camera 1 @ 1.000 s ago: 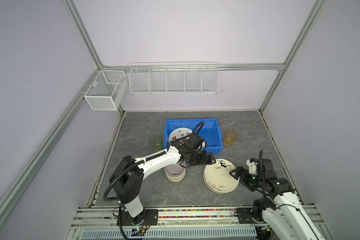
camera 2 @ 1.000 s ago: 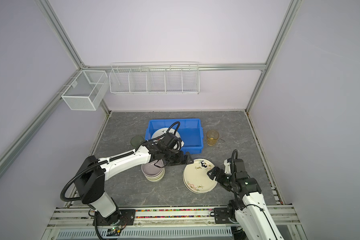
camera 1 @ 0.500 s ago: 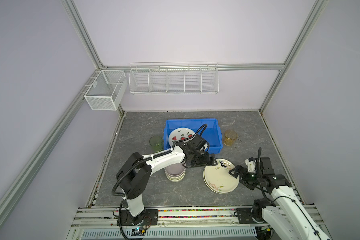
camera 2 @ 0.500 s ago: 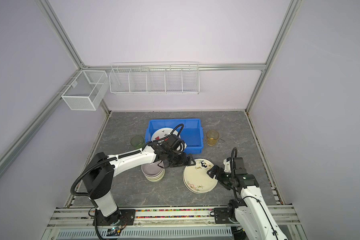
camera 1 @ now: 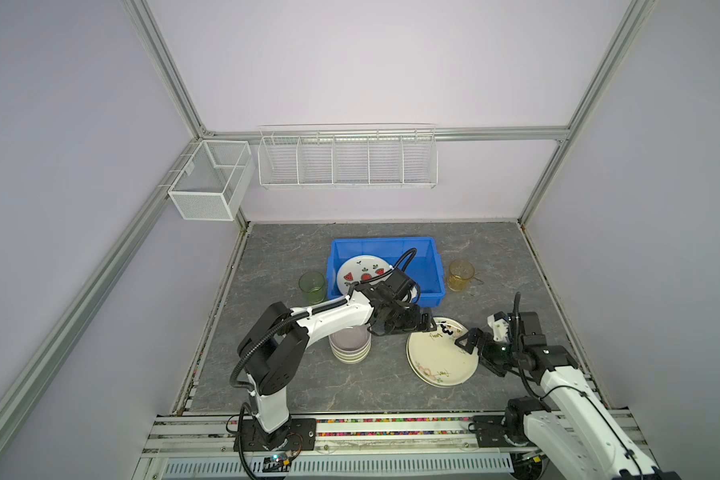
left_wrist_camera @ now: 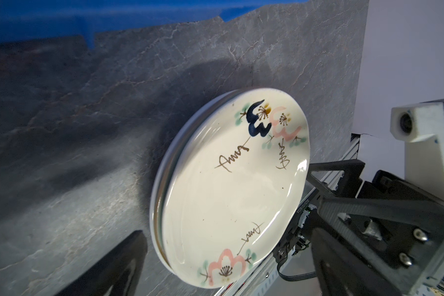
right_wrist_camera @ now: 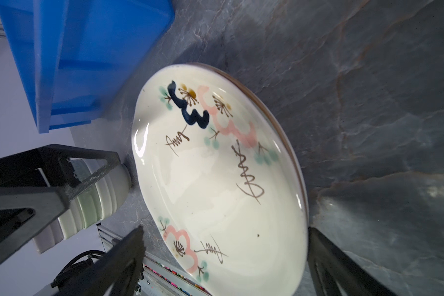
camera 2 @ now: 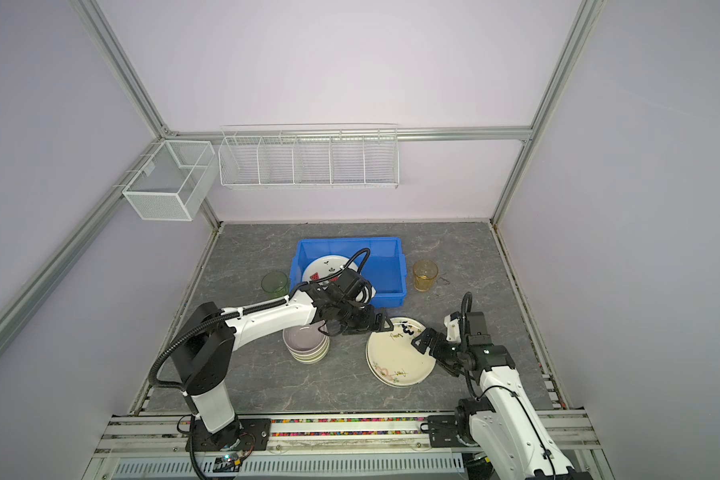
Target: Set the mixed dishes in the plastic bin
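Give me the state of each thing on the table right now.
Blue bin, holding one plate.
Watermelon plate, inside the bin's left half.
Floral plate stack, on the table, ungripped.
Bowl stack, nested, on the table.
Green cup, upright left of the bin.
Amber cup, upright right of the bin.
Left tool, open at the stack's far edge.
Right tool, open at the stack's right edge.

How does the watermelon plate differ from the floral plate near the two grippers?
The watermelon plate lies inside the blue bin; the floral plate tops other plates on the table. The watermelon plate bears red slices; the floral plate bears pink and dark blue blossoms. Both are round, pale and face up.
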Robot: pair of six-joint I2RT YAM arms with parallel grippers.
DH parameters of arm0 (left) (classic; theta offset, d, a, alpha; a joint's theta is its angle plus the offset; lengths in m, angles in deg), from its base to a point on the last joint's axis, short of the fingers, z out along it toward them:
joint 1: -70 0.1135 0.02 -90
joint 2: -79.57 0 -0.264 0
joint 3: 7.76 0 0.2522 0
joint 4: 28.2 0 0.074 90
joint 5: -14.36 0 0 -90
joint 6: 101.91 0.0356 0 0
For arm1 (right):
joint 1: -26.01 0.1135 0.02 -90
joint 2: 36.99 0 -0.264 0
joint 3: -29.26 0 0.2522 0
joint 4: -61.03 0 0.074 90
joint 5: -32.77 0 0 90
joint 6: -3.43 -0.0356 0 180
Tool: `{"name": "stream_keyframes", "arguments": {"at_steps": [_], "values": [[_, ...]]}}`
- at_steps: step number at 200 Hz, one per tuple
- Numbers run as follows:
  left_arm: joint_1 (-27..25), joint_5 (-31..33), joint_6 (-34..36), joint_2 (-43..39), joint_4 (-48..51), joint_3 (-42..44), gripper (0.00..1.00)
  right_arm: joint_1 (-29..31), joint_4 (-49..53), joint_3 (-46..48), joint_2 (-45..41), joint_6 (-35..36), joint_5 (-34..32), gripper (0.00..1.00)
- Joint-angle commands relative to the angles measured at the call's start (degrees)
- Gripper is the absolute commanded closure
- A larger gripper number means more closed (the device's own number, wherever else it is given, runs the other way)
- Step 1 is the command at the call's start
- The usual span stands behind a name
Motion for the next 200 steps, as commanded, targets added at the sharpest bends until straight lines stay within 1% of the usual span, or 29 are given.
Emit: {"name": "stream_keyframes", "arguments": {"at_steps": [1,71,112,200], "values": [[-0.40,-0.68,-0.69,1.33,-0.59,-1.64,0.00,-0.07,-0.78,0.23,-0.08,0.92,1.24,0.04],[-0.58,-0.68,-0.66,1.60,-0.85,-1.38,0.00,0.03,-1.78,0.62,-0.24,1.18,2.82,0.12],[-0.82,-0.67,-0.80,1.73,-1.03,-1.04,0.00,0.45,-3.40,1.19,1.00,0.95,3.80,0.13],[-0.84,0.20,-0.45,1.81,-0.24,-0.79,0.02,2.22,-6.73,2.87,3.27,0.04,3.37,0.13]]}}
